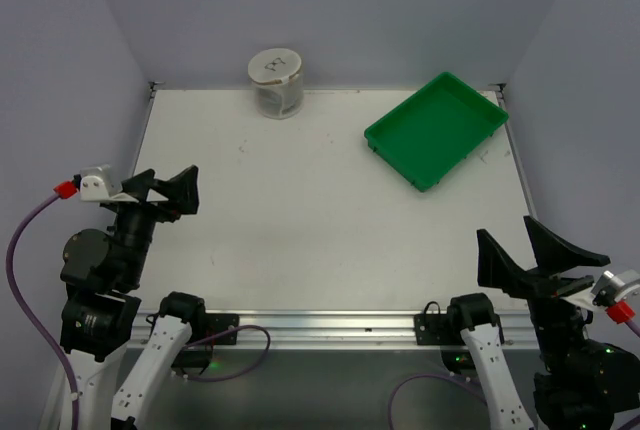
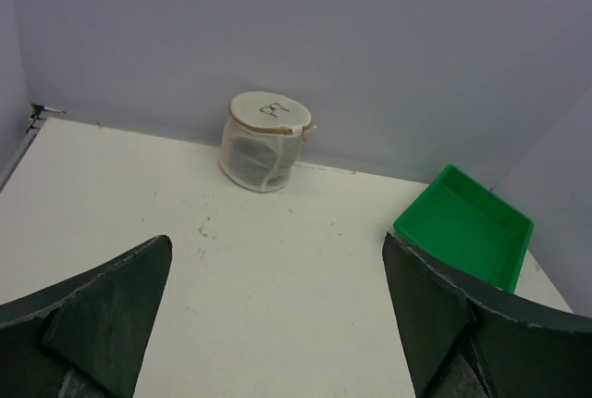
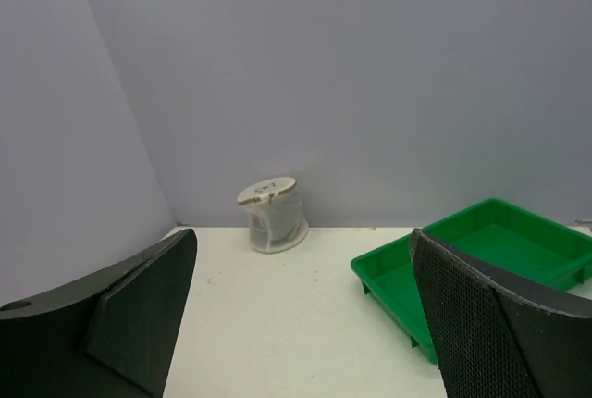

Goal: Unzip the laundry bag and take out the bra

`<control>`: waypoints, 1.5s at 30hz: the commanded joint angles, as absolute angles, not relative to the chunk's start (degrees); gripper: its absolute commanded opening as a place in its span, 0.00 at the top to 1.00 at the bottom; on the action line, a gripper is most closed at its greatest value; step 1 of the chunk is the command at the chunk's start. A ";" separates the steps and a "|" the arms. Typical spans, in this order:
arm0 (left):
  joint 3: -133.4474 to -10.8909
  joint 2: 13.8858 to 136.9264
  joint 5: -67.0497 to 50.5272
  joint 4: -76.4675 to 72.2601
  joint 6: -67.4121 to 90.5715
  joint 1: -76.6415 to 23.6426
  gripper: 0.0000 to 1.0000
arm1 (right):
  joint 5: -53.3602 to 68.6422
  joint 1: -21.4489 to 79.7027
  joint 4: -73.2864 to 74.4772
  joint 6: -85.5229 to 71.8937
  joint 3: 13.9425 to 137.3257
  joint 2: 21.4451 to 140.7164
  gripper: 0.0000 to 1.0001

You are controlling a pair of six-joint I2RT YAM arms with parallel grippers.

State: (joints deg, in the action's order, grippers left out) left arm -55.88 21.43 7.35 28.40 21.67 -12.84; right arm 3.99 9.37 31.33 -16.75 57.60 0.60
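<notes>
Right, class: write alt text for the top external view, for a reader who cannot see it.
A small round mesh laundry bag stands upright at the far edge of a white table, with a green tray to its right. At the near edge, the left claw and the right claw are both open, holding nothing, well short of the bag.

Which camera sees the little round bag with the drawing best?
The left wrist view: the laundry bag looks biggest there, drawing and mesh side clear. The top external view shows it small, from above; the right wrist view, small and side-on.
</notes>
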 commanded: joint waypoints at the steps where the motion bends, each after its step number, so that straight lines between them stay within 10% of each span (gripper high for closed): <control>1: -55.37 21.71 5.54 28.39 20.57 -13.10 0.00 | 3.69 9.32 29.09 -18.01 57.13 -1.40 0.01; 25: -48.51 59.98 0.88 -6.31 31.02 -13.10 0.00 | 19.40 9.32 11.71 -28.12 32.27 14.58 0.01; 45: -90.25 125.38 12.21 -35.77 32.96 -12.04 0.00 | 32.34 10.02 -4.13 -26.72 23.91 27.59 0.01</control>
State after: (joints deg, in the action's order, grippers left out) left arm -84.25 120.14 8.05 -29.17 33.82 -12.64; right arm 28.32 9.76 0.38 -27.94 24.38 25.69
